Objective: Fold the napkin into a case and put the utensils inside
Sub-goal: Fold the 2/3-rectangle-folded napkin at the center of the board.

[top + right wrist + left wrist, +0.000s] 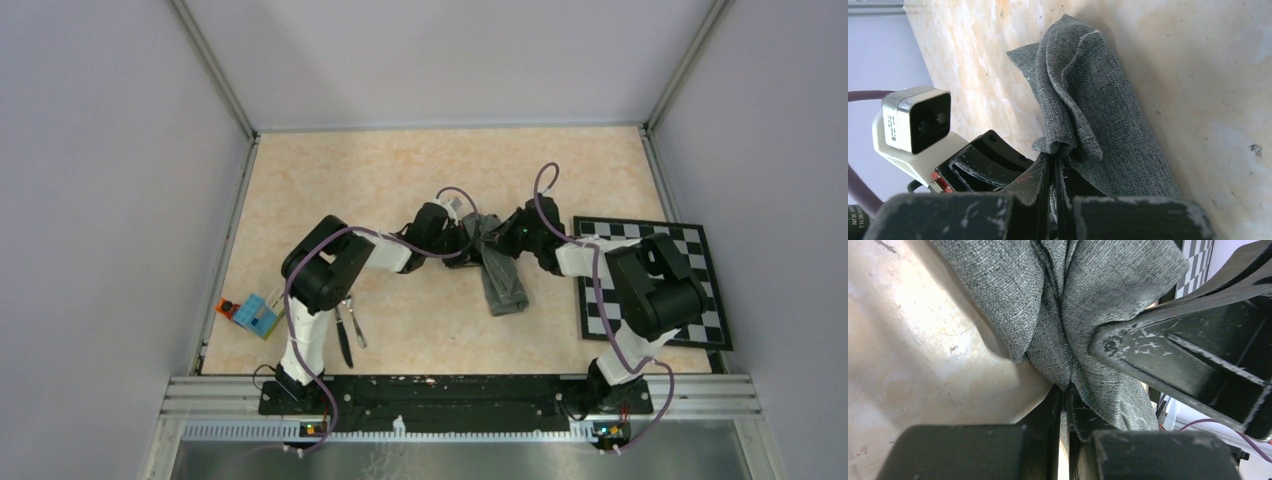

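Note:
The napkin [503, 282] is a dark grey cloth bunched into a narrow rumpled strip at mid-table, its far end lifted. My left gripper [470, 240] is shut on that end from the left; the cloth [1013, 295] is pinched between its jaws [1066, 392]. My right gripper [504, 238] is shut on the same end from the right, with a fold of cloth [1098, 115] caught at its tips [1054, 155]. The two grippers nearly touch. The utensils, a knife [344, 340] and a fork [357, 328], lie side by side by the left arm's base, apart from the cloth.
A black-and-white checkered board [690, 250] lies at the right under the right arm. A small colourful block [255, 314] sits near the table's left edge. Grey walls close in the table on three sides. The left arm's wrist camera [913, 125] shows close beside my right jaws.

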`<act>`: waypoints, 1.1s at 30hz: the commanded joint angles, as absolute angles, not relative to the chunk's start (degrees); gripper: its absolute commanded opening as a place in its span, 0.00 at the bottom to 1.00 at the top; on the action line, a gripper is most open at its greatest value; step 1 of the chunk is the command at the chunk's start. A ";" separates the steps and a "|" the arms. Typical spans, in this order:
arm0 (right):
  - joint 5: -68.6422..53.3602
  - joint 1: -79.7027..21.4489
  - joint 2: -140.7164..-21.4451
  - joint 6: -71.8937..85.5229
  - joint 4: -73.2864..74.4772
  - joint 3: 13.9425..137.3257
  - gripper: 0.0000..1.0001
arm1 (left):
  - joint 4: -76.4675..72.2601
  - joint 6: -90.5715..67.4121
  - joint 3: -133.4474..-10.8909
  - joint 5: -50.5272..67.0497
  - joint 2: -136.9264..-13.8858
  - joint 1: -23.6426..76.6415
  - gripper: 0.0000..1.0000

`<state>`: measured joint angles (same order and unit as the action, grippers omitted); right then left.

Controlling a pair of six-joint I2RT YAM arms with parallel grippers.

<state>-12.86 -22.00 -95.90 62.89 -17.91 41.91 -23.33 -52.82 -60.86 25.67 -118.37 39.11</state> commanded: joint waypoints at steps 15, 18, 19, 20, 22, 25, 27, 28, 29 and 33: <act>-12.39 -22.68 -100.53 65.90 -31.12 36.50 0.00 | -23.95 -47.74 -50.99 22.23 -107.94 39.28 0.54; -12.31 -22.68 -99.73 66.33 -31.00 36.99 0.00 | -23.97 -46.41 -50.75 22.41 -107.16 39.71 0.60; -12.26 -22.68 -99.56 66.42 -31.02 37.14 0.00 | -23.67 -46.07 -51.32 22.27 -107.64 39.85 0.61; -12.23 -22.68 -99.36 66.56 -30.82 37.32 0.00 | -23.59 -45.91 -52.04 22.53 -108.39 40.02 0.68; -12.25 -22.68 -99.08 66.75 -30.59 37.64 0.00 | -23.57 -45.89 -53.65 22.94 -110.18 40.39 0.76; -12.32 -22.68 -98.81 66.95 -30.32 37.93 0.00 | -21.69 -46.00 -57.01 22.17 -113.57 41.12 0.78; -12.38 -22.70 -98.58 67.06 -30.03 38.20 0.00 | -19.69 -46.32 -58.85 21.27 -115.11 41.47 0.73; -12.39 -22.68 -98.42 67.06 -29.85 38.27 0.00 | -18.45 -46.56 -59.39 20.48 -115.62 41.56 0.69; -12.39 -22.68 -98.26 67.06 -29.80 38.24 0.00 | -16.92 -46.74 -59.85 19.50 -116.11 41.57 0.63; -13.60 -22.68 -97.82 66.15 -29.70 38.48 0.00 | -13.65 -46.97 -59.24 15.71 -116.29 41.42 0.39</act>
